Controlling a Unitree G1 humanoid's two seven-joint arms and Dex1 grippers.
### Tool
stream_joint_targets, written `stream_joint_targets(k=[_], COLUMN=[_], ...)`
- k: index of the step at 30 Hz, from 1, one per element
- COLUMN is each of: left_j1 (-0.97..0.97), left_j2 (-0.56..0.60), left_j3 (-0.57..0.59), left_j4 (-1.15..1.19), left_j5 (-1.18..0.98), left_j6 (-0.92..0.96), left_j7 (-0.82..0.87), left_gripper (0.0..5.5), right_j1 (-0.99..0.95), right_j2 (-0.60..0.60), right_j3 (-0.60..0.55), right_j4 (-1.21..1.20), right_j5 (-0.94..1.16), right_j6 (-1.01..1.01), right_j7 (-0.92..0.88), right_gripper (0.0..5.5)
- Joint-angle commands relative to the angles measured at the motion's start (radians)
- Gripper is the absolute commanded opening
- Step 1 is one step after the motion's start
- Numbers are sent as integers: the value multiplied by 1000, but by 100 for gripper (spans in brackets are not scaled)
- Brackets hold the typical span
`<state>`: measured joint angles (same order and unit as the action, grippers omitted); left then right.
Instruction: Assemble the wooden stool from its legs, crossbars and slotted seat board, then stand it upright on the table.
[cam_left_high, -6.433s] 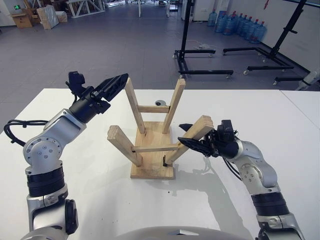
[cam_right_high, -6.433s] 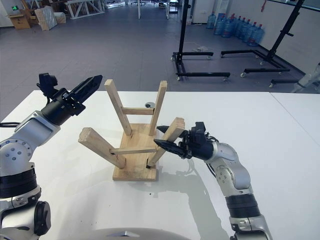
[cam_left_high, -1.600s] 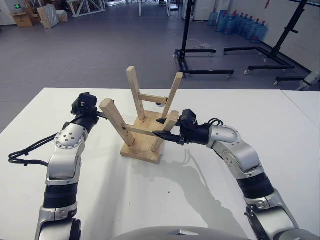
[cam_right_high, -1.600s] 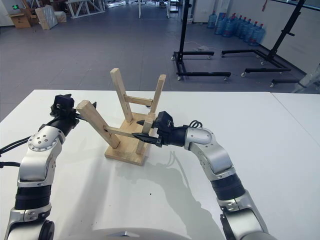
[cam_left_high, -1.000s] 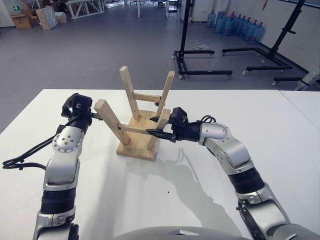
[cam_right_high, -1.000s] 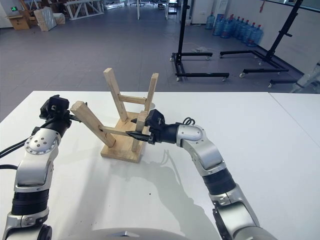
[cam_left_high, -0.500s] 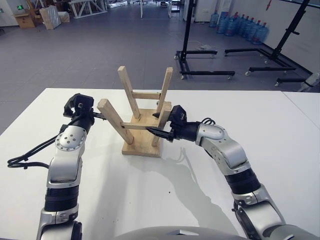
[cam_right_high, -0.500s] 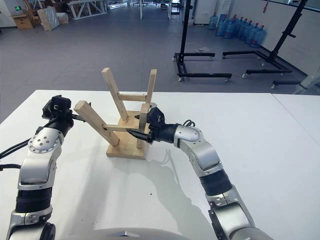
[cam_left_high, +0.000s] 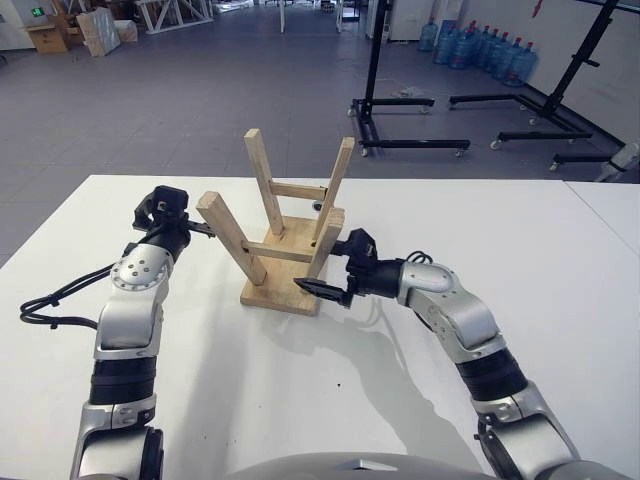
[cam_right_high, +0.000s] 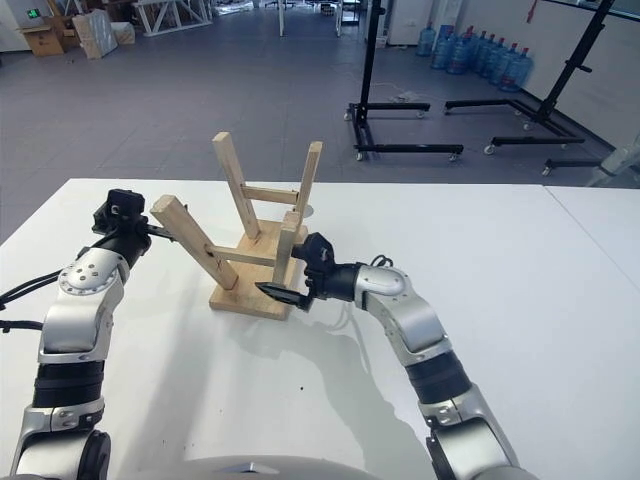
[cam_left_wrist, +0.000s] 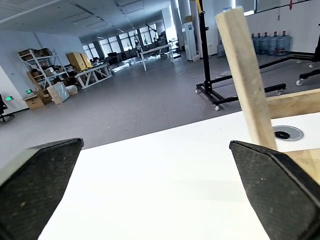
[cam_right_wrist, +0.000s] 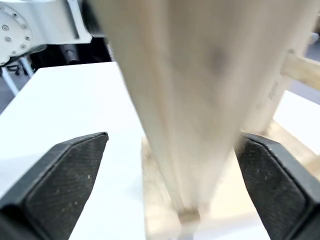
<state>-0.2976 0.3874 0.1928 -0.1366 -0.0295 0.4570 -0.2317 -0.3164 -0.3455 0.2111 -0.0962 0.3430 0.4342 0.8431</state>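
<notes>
1. Dropping from the near crossbar (cam_left_high: 285, 252), our right gripper (cam_left_high: 312, 290) now sits about halfway up the right near leg (cam_left_high: 325, 240), well above the seat board (cam_left_high: 272, 294). Its fingers are spread wide and straddle the leg without clamping it.
2. Our left gripper (cam_left_high: 203, 229) stays at the top of the left near leg (cam_left_high: 228, 235), fingers apart, holding nothing.
3. The stool (cam_left_high: 290, 225) rests upside down on the table (cam_left_high: 300, 400), seat board flat and legs up.
4. We judge the assembly done. Turning the stool upright remains.
</notes>
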Motion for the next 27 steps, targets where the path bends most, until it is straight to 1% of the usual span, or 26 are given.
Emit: stream_joint_targets(k=[1, 3, 4, 6, 7, 9, 10, 11, 13, 16, 19, 22, 24, 27], left_j1=[-25, -37, -51, -77, -104, -185, -226, -253, -251, -196, -167, -172, -180, -181], left_j2=[91, 149, 175, 230, 253, 262, 248, 219, 178, 109, 37, -10, -36, -53], left_j3=[53, 122, 178, 263, 312, 382, 391, 391, 346, 261, 214, 209, 208, 186], left_j4=[52, 79, 87, 95, 93, 56, 31, -4, -71, -132, -156, -194, -220, -231], left_j5=[12, -3, -32, -74, -118, -244, -305, -378, -452, -522, -590, -683, -745, -776], left_j6=[-27, -28, -15, 3, 28, 99, 135, 180, 218, 255, 282, 313, 335, 337], left_j7=[-9, -6, -7, -17, -25, -47, -52, -59, -76, -103, -106, -96, -83, -52], left_gripper=[540, 540, 540, 540, 540, 540, 540, 540, 540, 540, 540, 540, 540, 540], right_j1=[37, 41, 39, 25, -6, -90, -124, -153, -192, -210, -229, -236, -223, -181], right_j2=[-50, -106, -145, -209, -223, -193, -152, -103, -17, 63, 102, 122, 138, 150], right_j3=[-79, -128, -155, -187, -203, -211, -205, -189, -155, -109, -83, -75, -71, -50], right_j4=[-26, -25, -14, 30, 77, 167, 198, 233, 308, 372, 433, 456, 427, 338], right_j5=[45, 64, 66, 40, 21, -19, -29, -48, -87, -120, -146, -149, -134, -114], right_j6=[-3, -6, -9, -35, -48, -86, -101, -133, -204, -275, -322, -338, -320, -265], right_j7=[24, 59, 79, 104, 89, 18, -21, -60, -118, -132, -127, -113, -98, -79], right_gripper=[449, 449, 449, 449, 449, 449, 449, 449, 449, 449, 449, 449, 449, 449])
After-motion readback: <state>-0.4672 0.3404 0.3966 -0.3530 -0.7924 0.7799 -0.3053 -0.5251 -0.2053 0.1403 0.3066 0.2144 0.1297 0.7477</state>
